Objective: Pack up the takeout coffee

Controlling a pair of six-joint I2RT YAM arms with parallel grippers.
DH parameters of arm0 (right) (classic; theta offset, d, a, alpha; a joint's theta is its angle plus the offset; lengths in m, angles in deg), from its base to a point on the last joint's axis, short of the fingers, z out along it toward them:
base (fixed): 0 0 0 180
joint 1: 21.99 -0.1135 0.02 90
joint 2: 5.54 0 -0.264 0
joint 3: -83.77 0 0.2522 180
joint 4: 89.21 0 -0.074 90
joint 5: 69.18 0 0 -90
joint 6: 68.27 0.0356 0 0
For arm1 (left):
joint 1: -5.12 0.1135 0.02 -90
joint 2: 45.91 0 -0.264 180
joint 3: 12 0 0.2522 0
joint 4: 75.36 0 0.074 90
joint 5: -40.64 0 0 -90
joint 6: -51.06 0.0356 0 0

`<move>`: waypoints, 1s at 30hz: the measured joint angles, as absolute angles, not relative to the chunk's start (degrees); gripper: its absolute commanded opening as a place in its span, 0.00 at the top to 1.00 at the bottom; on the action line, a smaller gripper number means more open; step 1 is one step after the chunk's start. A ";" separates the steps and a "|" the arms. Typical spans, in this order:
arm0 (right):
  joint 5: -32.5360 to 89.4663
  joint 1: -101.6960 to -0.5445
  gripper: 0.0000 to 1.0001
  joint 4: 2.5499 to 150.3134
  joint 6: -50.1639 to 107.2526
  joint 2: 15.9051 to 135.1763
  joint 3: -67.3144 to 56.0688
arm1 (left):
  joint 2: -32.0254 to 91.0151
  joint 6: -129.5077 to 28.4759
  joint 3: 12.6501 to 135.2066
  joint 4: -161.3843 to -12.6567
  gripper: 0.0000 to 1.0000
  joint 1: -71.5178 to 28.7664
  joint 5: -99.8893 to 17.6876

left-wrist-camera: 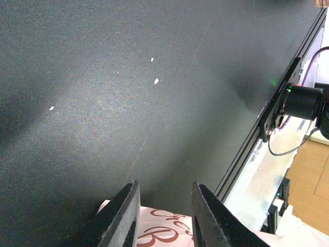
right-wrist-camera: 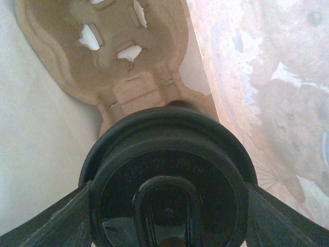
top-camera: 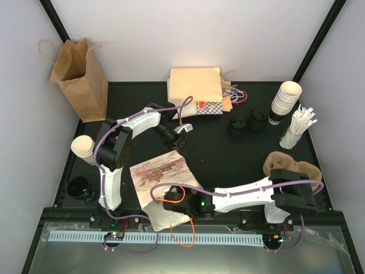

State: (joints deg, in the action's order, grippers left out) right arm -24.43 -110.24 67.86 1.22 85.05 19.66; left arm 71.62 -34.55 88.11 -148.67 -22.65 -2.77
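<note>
Right gripper (right-wrist-camera: 167, 206) clamps the takeout coffee (right-wrist-camera: 167, 159), pulp cup carrier (right-wrist-camera: 103, 51) dead ahead inside the printed bag (right-wrist-camera: 257, 77); left gripper (left-wrist-camera: 164, 216), jaws narrowly parted, straddles the bag's edge.

arms (top-camera: 108, 185): white, black joints | cables (top-camera: 97, 151): purple, orange | left end effector (left-wrist-camera: 164, 208): black

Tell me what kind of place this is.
Probably a lab test cell staged as a coffee takeout counter: black table walled by white panels, paper bag, stacked cups, wrapped straws.
</note>
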 measured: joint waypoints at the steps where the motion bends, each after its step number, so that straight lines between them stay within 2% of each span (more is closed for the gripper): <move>1: -24.45 -110.22 0.52 67.88 1.33 85.20 19.64 | 71.62 -34.55 88.08 -148.67 0.71 -22.67 -2.77; 30: -29.61 -110.46 0.52 58.07 10.77 91.21 15.58 | 71.62 -33.46 88.08 -148.45 0.73 -22.78 -2.77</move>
State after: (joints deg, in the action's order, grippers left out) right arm -29.61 -110.46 58.07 10.77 91.21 15.58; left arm 71.62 -33.46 88.08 -148.45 -22.78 -2.77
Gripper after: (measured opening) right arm 0.739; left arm 0.272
